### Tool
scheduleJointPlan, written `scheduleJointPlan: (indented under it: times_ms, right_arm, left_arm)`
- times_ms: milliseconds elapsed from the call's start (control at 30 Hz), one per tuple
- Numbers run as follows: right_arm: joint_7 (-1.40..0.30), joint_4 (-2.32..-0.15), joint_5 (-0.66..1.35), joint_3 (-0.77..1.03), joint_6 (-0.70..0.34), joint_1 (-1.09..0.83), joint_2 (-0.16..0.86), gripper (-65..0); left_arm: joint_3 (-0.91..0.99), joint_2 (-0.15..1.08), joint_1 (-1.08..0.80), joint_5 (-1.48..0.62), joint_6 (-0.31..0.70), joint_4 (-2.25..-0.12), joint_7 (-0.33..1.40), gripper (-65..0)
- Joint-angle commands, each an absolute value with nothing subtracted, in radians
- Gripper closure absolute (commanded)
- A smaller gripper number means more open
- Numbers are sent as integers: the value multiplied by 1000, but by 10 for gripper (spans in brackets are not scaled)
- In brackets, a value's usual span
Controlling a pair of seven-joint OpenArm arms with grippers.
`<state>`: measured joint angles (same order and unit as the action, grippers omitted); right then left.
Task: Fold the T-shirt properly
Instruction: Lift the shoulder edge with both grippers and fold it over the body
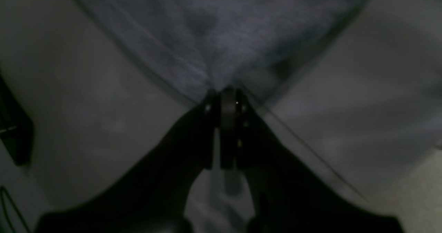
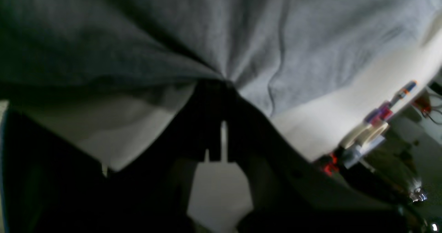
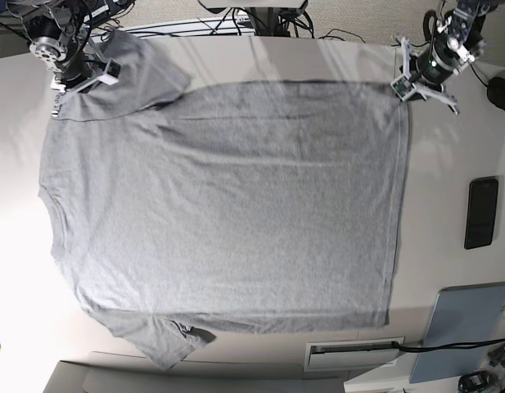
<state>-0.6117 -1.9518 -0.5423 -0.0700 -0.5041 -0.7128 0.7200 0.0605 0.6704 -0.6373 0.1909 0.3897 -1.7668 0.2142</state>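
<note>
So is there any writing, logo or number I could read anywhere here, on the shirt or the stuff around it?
None can be read.
T-shirt: plain grey side up, no lettering visible.
Black phone-like slab: blank dark face.
Blue-grey pad: no marks.
Both wrist views: too dark and blurred for any text.

black phone (image 3: 481, 212), blue pad (image 3: 470, 321), white table (image 3: 448, 164)

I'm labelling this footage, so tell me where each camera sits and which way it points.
Base: overhead, looking down at the T-shirt spread on the table; both arms at the far corners.
Left wrist: on the left arm, looking along its left end effector, shut on the shirt's corner.
Right wrist: same, behind the right end effector, shut on fabric.
All share the grey shirt.
</note>
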Motion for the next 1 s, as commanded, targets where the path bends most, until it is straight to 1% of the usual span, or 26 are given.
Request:
scheduleJointPlan:
  times_ms: [0,67,167,267,333,533,667,833,967]
  right_arm:
    - [-625,-1978,-546,-43,-500,-743,740,0]
    - [-625,-2000,-546,-6,-500,-794,740,0]
    - [-625,-2031,-546,45,-500,-876,740,0]
    - [-625,-2062,-546,76,-499,-950,740,0]
    - [-625,-2082,-546,85,-487,-993,740,0]
    - [-619,-2117,-546,86,-398,-1096,740,0]
    - [-616,-2117,-547,86,-373,-1145,740,0]
    - [-612,-2117,-582,86,-294,-1161,740,0]
    - [-619,-2117,-727,87,-168,-1155,740,0]
  left_arm:
    - [76,682,-669,183,402,-1784,232,0]
    - [102,682,-702,154,410,-1801,232,0]
    - [153,682,-753,122,474,-1824,231,0]
    - [201,682,-804,68,498,-1840,230,0]
    - [229,682,-836,49,498,-1850,228,0]
    - [288,681,-913,47,498,-1875,228,0]
    - [306,681,-946,48,498,-1887,228,0]
    - [328,682,-956,48,497,-1913,228,0]
    - [364,682,-952,4,490,-1956,232,0]
